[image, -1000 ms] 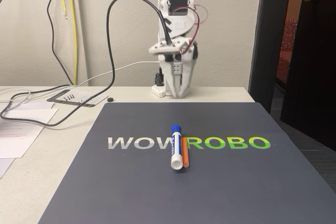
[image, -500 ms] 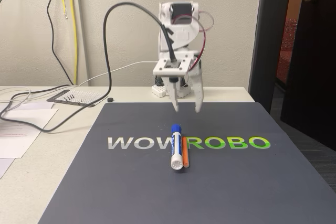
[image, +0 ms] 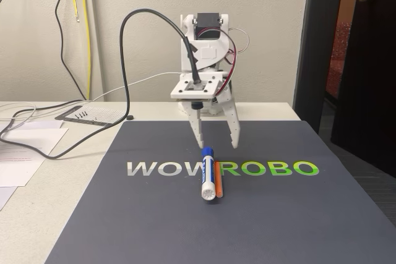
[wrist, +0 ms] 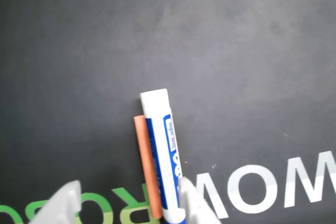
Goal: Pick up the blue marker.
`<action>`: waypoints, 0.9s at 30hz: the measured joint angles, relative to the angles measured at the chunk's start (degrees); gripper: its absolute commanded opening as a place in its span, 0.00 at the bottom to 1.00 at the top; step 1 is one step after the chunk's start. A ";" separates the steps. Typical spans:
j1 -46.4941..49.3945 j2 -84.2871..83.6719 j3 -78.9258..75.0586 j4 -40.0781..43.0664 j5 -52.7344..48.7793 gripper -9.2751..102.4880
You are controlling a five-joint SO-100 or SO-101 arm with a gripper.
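Observation:
The blue marker (image: 208, 173) lies on the dark mat (image: 154, 214), white barrel with blue cap pointing toward the arm's base. A thin orange stick (image: 218, 185) rests against its right side in the fixed view. My white gripper (image: 217, 146) hangs open just behind the cap, fingers pointing down, a little above the mat. In the wrist view the blue marker (wrist: 164, 150) and the orange stick (wrist: 147, 166) run up from the bottom edge, and the two fingertips (wrist: 190, 203) show at the bottom, one on either side of them. Nothing is held.
The mat carries a WOWROBO print (image: 223, 168). Papers (image: 25, 153) and black cables (image: 37, 131) lie on the table at the left. A dark door (image: 365, 60) stands at the right. A small black object (image: 130, 117) sits behind the mat.
The arm has unfolded forward and down from its base. The gripper opened and came down to just behind the marker's cap. Marker and orange stick have not moved.

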 measured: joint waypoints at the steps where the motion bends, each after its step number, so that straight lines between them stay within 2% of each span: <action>1: 0.26 -0.53 0.00 0.00 -0.18 0.30; 14: 4.04 -6.33 0.00 -1.85 -5.54 0.30; 27: 3.08 -10.63 -2.02 -2.90 -6.86 0.30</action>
